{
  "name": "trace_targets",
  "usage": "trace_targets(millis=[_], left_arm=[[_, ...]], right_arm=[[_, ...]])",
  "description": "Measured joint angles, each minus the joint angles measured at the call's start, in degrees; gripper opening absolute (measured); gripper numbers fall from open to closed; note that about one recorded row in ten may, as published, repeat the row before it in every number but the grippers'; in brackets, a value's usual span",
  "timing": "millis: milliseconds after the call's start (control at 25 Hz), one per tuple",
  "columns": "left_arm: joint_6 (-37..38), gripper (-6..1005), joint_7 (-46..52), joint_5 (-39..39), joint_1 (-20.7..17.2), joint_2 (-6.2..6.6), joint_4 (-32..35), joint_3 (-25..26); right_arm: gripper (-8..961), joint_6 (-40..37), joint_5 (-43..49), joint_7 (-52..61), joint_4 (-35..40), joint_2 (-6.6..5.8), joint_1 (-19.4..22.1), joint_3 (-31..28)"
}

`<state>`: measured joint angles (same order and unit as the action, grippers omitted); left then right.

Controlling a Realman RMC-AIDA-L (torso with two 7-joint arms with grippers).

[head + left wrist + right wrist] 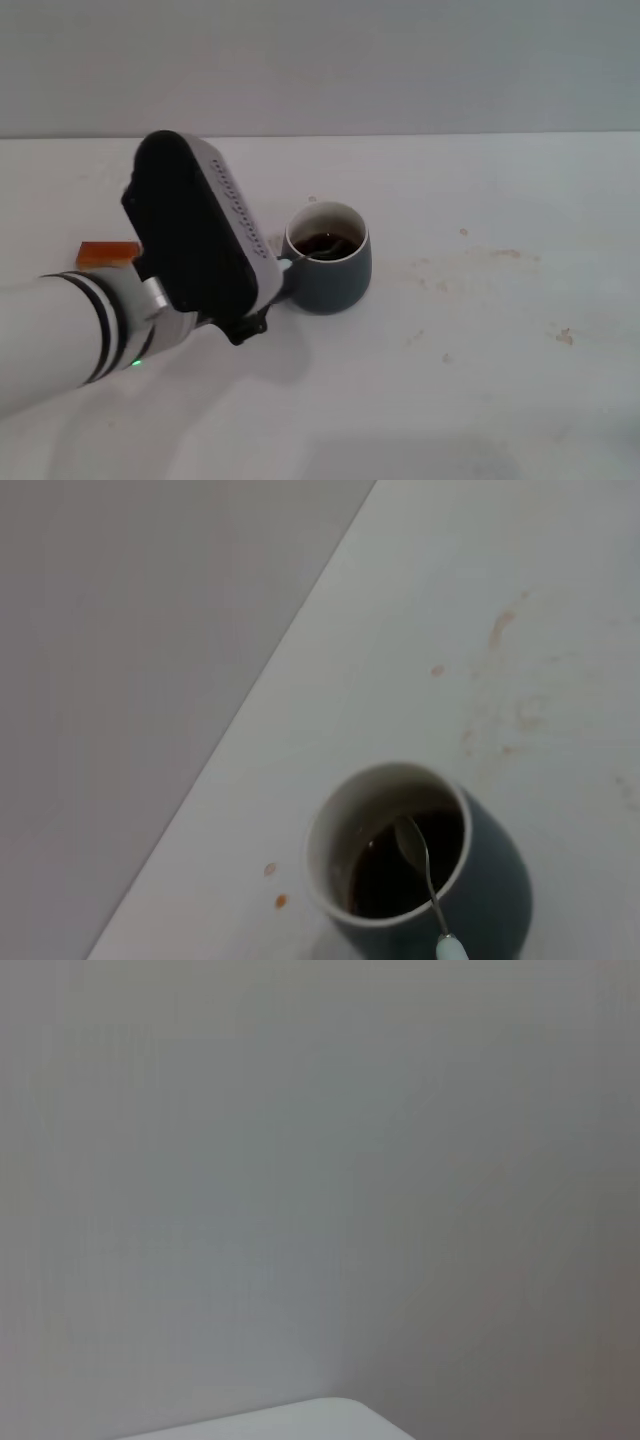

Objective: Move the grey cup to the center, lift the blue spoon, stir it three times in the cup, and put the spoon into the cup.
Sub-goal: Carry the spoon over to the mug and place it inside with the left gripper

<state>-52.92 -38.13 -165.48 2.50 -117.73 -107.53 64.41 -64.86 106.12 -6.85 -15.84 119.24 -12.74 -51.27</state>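
The grey cup (pixel 338 280) stands upright on the white table near the middle, with dark brown liquid inside. The blue spoon (pixel 318 254) leans in the cup, its handle crossing the rim toward my left arm. In the left wrist view the cup (pixel 500 875) is close below. There the spoon (pixel 424 862) has its metal bowl in the liquid, and its pale blue handle end sits at the picture's edge. My left gripper (pixel 266 302) is right beside the cup's left side, under the black wrist body. My right gripper is out of view.
An orange-brown block (pixel 106 253) lies on the table to the left, partly behind my left arm. Brownish stains (pixel 498 254) mark the white table (pixel 480 380) right of the cup. The right wrist view shows only a grey wall and a table corner (pixel 300 1418).
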Motion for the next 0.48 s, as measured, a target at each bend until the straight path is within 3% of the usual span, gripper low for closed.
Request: trace_targets(millis=[480], left_arm=[[0.40, 141, -0.65, -0.05, 1.69, -0.13, 1.14, 3.22]], right_arm=[[-1, 0.00, 0.05, 0.00, -0.13, 0.10, -0.08, 0.84]])
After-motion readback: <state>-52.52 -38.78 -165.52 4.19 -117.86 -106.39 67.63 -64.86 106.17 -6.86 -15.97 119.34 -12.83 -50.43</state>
